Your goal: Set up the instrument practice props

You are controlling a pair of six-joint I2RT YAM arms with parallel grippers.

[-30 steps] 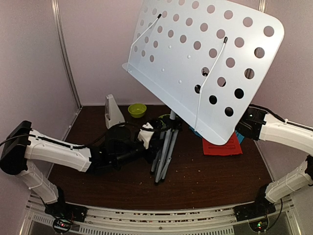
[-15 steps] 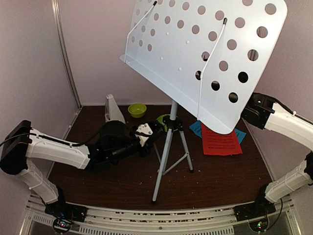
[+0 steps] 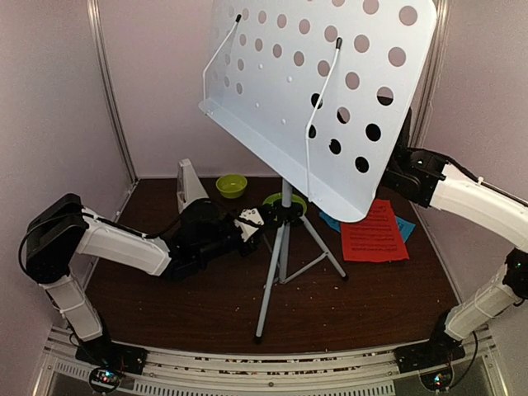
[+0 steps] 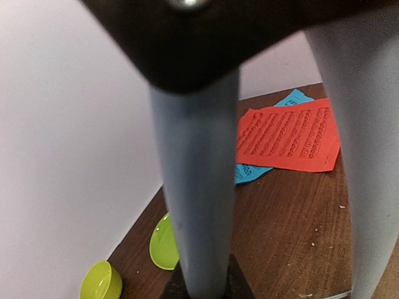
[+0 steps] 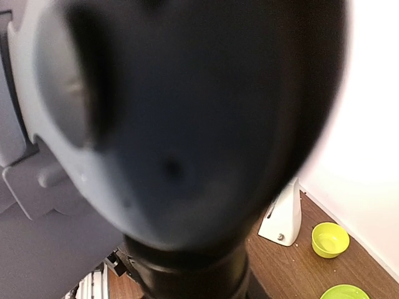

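The pale grey perforated music-stand desk (image 3: 322, 91) stands high on the grey tripod (image 3: 280, 256), whose legs are spread on the table. My left gripper (image 3: 257, 223) is shut on the tripod's grey tube (image 4: 196, 205) just under the black joint (image 3: 285, 211); the tube fills the left wrist view between the jaws (image 4: 199, 288). My right gripper (image 3: 394, 169) reaches behind the desk, fingertips hidden, shut on the stand's black neck (image 5: 187, 274). The red sheet (image 3: 373, 233) lies over the blue sheet (image 3: 405, 224) at the right. The whitish metronome (image 3: 191, 188) stands at the back left.
A lime-green bowl (image 3: 232, 185) and a lime-green plate (image 3: 275, 200) sit at the back, behind the tripod. Pale walls close the table at left, back and right. Crumbs dot the brown tabletop (image 3: 371, 297).
The desk has risen and swung left and more upright. The tripod's legs went from folded together to spread and standing. My left gripper closed tighter on the tube.
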